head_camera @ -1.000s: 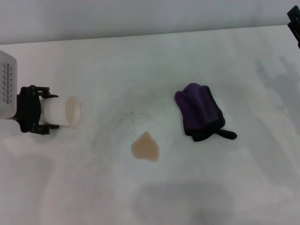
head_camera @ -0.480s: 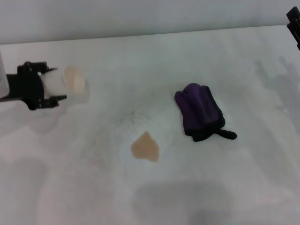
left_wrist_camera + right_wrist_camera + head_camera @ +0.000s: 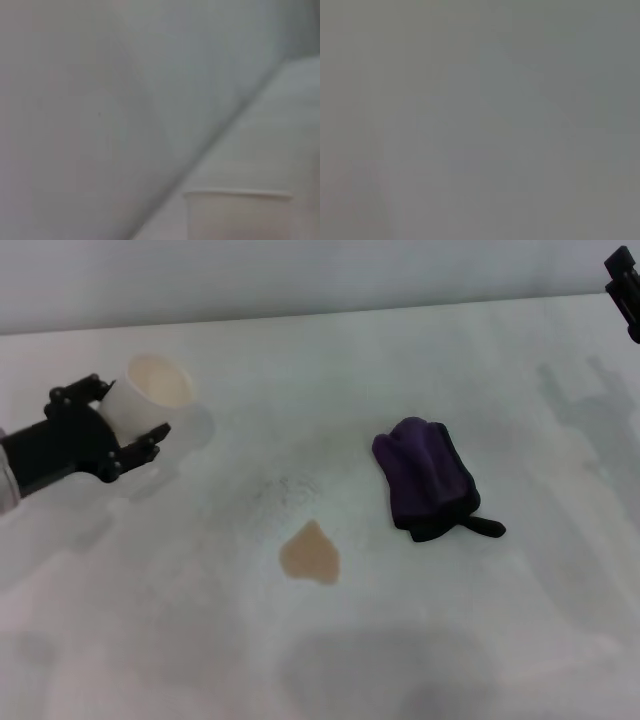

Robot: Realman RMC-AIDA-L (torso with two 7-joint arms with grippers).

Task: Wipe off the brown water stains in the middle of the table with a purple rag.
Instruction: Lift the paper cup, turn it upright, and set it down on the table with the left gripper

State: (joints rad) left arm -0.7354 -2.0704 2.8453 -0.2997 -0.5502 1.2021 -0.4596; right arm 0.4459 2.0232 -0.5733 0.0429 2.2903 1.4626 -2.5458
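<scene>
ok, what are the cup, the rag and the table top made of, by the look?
Cup: probably paper, matte white with a thin rolled rim, held in the left gripper.
Rag: soft cloth, dark purple with a black edge, bunched in folds.
Table: smooth matte white, likely laminate, though the look leaves that open.

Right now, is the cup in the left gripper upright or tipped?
Tipped partway: the cup shows its open rim facing up, clamped in the left gripper above the table.
</scene>
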